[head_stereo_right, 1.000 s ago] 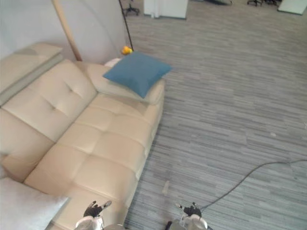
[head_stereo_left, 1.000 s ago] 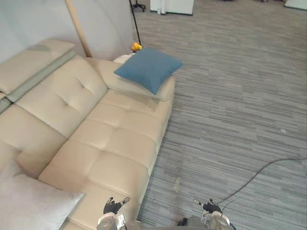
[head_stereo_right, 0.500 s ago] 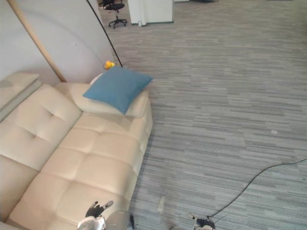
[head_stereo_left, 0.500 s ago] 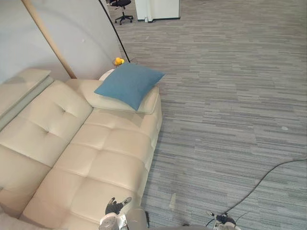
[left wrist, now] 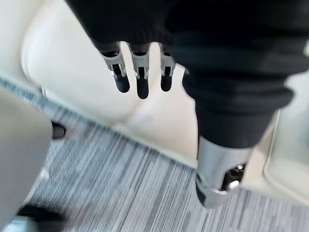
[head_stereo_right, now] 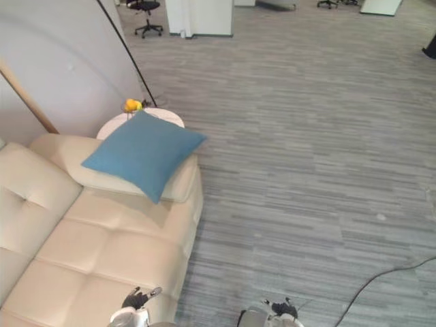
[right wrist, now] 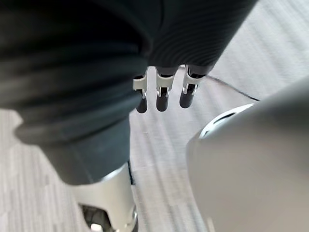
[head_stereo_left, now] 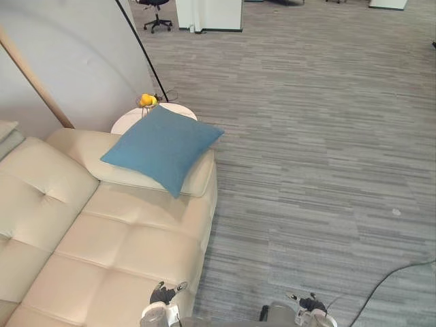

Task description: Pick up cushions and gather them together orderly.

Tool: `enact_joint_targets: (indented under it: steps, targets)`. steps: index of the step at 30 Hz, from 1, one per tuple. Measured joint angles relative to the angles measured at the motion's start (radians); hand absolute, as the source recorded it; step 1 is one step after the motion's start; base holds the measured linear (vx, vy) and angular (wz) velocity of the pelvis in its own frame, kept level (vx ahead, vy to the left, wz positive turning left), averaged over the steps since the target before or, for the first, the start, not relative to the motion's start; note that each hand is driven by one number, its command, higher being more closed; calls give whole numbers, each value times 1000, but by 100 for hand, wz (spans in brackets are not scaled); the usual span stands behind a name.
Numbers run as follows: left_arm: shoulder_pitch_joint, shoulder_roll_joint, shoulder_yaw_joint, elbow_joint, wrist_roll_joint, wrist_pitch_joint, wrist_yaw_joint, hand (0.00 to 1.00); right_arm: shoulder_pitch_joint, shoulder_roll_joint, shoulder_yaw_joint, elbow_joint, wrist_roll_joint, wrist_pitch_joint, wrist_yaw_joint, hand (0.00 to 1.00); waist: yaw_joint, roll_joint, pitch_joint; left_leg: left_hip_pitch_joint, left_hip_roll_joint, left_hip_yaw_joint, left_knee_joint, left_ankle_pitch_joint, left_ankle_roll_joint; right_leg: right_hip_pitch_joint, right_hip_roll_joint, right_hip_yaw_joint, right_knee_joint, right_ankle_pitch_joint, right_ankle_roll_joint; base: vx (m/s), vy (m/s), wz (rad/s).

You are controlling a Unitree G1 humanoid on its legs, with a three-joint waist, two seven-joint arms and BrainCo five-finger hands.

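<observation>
**Blue cushion lies well ahead of two empty hands**

Blue cushion (head_stereo_left: pixel 162 148) rests on the armrest at the far end of the cream sofa (head_stereo_left: pixel 102 248), in the upper left part of the frame. It is almost square and sits turned like a diamond. One corner points to the small round table (head_stereo_left: pixel 128 120) behind it, and the opposite corner hangs a little over the seat.

Both hands are at the bottom edge of the frame, well apart from the cushion. The left hand (head_stereo_left: pixel 163 294) hovers at the front edge of the sofa seat, and the cushion is nearly straight up the frame from it. The right hand (head_stereo_left: pixel 310 302) is over the grey carpet (head_stereo_left: pixel 320 157), further to the right, so the cushion lies up and to the left of it.

In the wrist views the fingers of each hand hang straight and relaxed, with the thumb apart, and they hold nothing.

I judge that the left hand is the nearer one. However, the robot must first come closer along the sofa before either hand can reach the cushion.
</observation>
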Motion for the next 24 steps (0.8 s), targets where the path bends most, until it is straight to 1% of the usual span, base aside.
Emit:
enact_joint_targets:
  steps: [1,2,3,4,5,6,7,8,9,10,11,12,13,14,15,16,17,18,19,20,21,22,23,24]
  targets:
    - [-2,11,5,15,1,-2,-1,0,0,-4,-8,21,0,-1,1,0,-7,-14,-3,11,-4,-24,4,-24,-18,-4,8,31,-2,47,-12,396,-281,28]
    - [-5,-4,9,37,2,1,1,0,-7,-13,-32,38,6,1,2,0,-6,26,0,32,30,-45,10,-35,-25,-1,29,17,45,25,-25,379,-269,14]
    - [6,-29,32,51,0,1,0,0,-5,-23,-51,42,3,1,-1,0,-10,39,-11,22,43,-56,59,-35,-26,5,36,10,54,-21,-29,371,-250,6]
    - [7,-44,51,48,3,0,2,0,-5,-32,-57,48,4,3,0,0,-9,55,-18,-21,58,-57,155,-33,-29,23,42,-7,48,-42,-45,366,-267,18]
    - [7,-45,54,43,3,0,1,0,-7,-35,-56,46,4,3,-1,0,-10,60,-19,-58,62,-62,236,-27,-38,35,42,-18,48,-58,-50,336,-271,40]
    - [2,-54,74,26,2,0,0,0,-3,-37,-54,41,8,2,-2,0,-18,66,-14,-146,79,-66,435,6,-82,71,40,-46,45,-84,-59,379,-306,66]
    - [1,-59,81,2,1,-1,0,0,9,-38,-38,26,11,3,-6,0,-18,71,-3,-253,114,-58,659,82,-97,128,42,-77,36,-111,-74,332,-264,66]
    - [4,-56,80,-8,1,-3,0,0,17,-37,-21,20,11,3,-10,0,-8,68,-1,-297,133,-32,744,77,-82,158,42,-90,34,-128,-80,249,-189,55]
    - [5,-48,77,-13,1,-3,-2,0,18,-32,-14,18,11,4,-12,0,-2,63,1,-339,147,5,791,58,-56,197,41,-111,14,-139,-82,172,-130,32]
    - [5,-45,74,-14,1,-3,-3,0,17,-29,-14,17,11,4,-13,0,-1,60,1,-356,148,18,788,45,-49,221,40,-119,-3,-142,-79,177,-98,39]
    - [4,-42,61,-19,1,-3,-3,0,13,-29,-14,10,11,3,-13,0,4,59,1,-386,141,64,727,20,-30,263,39,-134,-43,-151,-63,233,-75,37]
    - [5,-42,59,-20,1,-3,-4,0,9,-29,-12,7,12,3,-12,0,10,58,1,-405,123,105,610,6,-30,293,37,-145,-76,-153,-54,247,-42,32]
    - [5,-42,59,-20,1,-3,-3,0,8,-30,-11,7,12,3,-12,0,11,58,1,-406,116,120,555,6,-31,303,37,-151,-88,-154,-51,335,25,39]
    - [4,-42,51,-18,2,-3,-4,0,10,-31,-11,7,12,4,-12,0,11,58,1,-390,80,162,319,33,-36,338,34,-178,-124,-154,-46,307,55,38]
    - [4,-38,39,-15,3,-3,-5,0,14,-34,-13,8,12,3,-12,0,11,60,0,-373,63,177,206,75,-34,353,36,-189,-138,-158,-39,395,103,42]
    - [2,-35,32,-5,2,-4,-7,0,13,-37,-18,13,12,3,-11,0,13,57,-1,-358,42,176,103,175,11,370,41,-189,-150,-169,-20,379,109,18]
    - [-1,-21,27,-1,11,-4,-12,0,11,-28,-20,18,12,4,-11,0,19,22,-7,-341,13,185,82,177,26,384,19,-182,-163,-173,-8,418,93,8]
    - [-3,-14,27,0,17,-2,-19,0,11,-24,-20,19,12,3,-9,0,22,20,-14,-338,2,187,79,171,40,393,11,-183,-170,-173,-3,455,72,0]
    - [-10,-4,27,5,27,-1,-22,0,7,-21,-20,20,11,4,-4,0,22,2,-6,-322,-17,197,88,143,61,401,-11,-166,-146,-174,8,440,95,6]
    - [-15,-4,26,15,32,-1,-21,0,9,-21,-20,21,10,4,-1,0,23,2,-5,-305,-27,193,89,124,66,390,-22,-146,-84,-177,14,475,156,12]
    - [-18,-2,18,27,31,-1,-21,0,15,-20,-21,21,9,4,1,0,24,3,-5,-266,-36,188,80,103,70,339,-42,-114,90,-179,42,429,174,20]
    - [-20,0,10,27,31,1,-23,0,19,-15,-17,15,6,4,3,0,22,4,-2,-228,-43,175,65,90,70,277,-63,-94,269,-155,92,345,132,24]
    - [-20,4,4,26,32,3,-23,0,23,-10,-11,7,6,4,5,0,21,2,1,-207,-49,165,61,82,70,238,-72,-77,375,-121,117,348,76,47]
    - [-19,6,0,26,31,7,-23,0,34,-1,6,3,2,3,8,0,11,-1,3,-162,-54,136,61,60,67,171,-87,-55,548,-110,127,346,32,65]
